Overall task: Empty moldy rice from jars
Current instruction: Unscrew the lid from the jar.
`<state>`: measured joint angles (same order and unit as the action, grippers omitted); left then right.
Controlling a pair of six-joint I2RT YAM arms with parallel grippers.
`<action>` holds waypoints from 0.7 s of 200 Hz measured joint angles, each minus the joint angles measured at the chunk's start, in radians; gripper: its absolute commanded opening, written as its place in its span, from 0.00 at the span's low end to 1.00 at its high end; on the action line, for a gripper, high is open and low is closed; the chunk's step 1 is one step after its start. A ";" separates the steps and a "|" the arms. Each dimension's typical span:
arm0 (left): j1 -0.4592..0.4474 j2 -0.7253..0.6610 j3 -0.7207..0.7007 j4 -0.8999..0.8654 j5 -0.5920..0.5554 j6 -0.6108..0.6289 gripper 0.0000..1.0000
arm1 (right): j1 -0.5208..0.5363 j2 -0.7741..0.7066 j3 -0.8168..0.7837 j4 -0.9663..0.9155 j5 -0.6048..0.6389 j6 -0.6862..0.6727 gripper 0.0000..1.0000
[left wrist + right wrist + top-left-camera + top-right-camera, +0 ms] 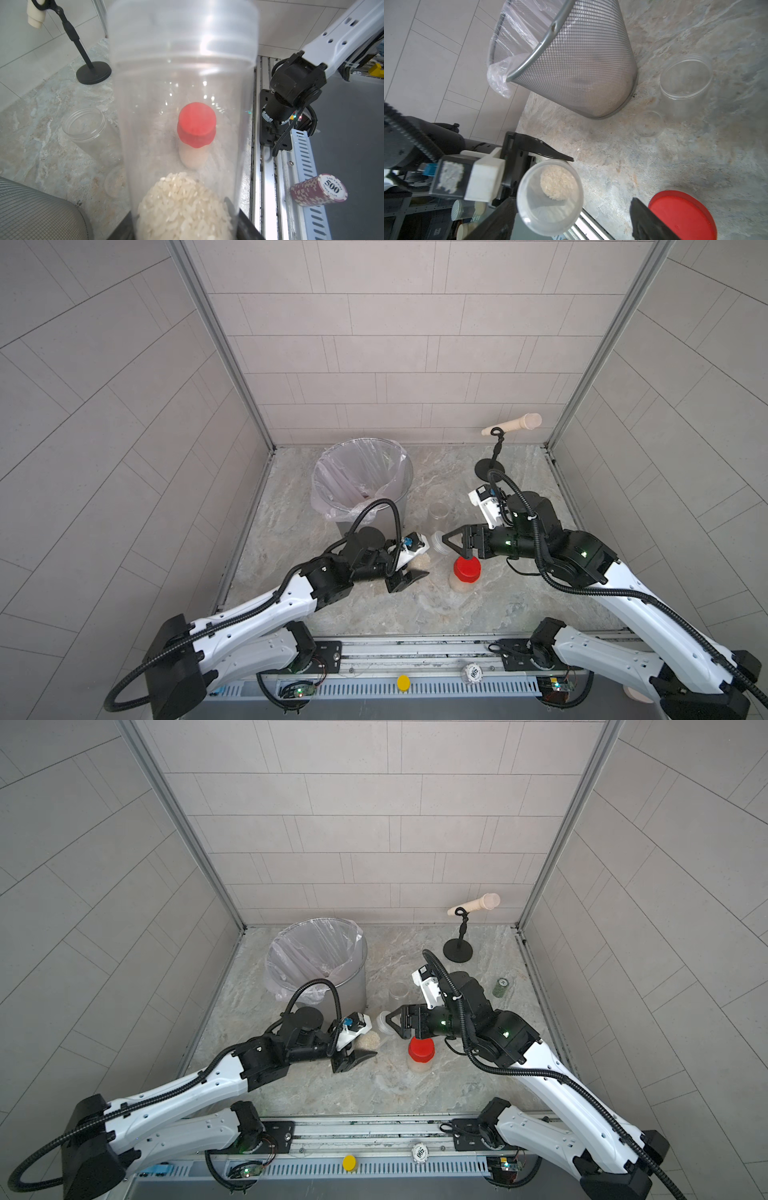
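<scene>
My left gripper [185, 226] is shut on a clear jar [430, 551] that lies on its side with moldy rice [182, 207] at its base. The jar's clear lid [550, 197] faces my right gripper [572, 200]. The right gripper [455, 548] is open, one finger by the lid and the other over the red lid. The red-lidded jar [466, 570] stands upright with rice in it. An empty open jar [439, 512] stands behind it.
A mesh metal bin [361, 443] with a plastic liner stands at the back left. A black stand [492, 466] holding a beige handle is at the back right, and a small green cylinder [502, 986] sits near the right wall. Poker chips [319, 190] lie on the front rail.
</scene>
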<state>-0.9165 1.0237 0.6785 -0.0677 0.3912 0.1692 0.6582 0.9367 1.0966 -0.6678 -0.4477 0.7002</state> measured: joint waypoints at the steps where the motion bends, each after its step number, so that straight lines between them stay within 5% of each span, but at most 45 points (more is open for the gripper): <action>1: 0.000 0.001 0.000 0.000 0.000 0.000 0.45 | 0.000 0.000 0.000 0.001 -0.001 0.000 0.88; 140: 0.000 0.023 0.000 -0.008 -0.037 0.034 0.45 | 0.000 0.147 0.039 -0.018 -0.113 -0.051 0.73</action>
<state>-0.9165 1.0470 0.6785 -0.0753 0.3546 0.2035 0.6582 1.0840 1.1351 -0.6861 -0.5610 0.6491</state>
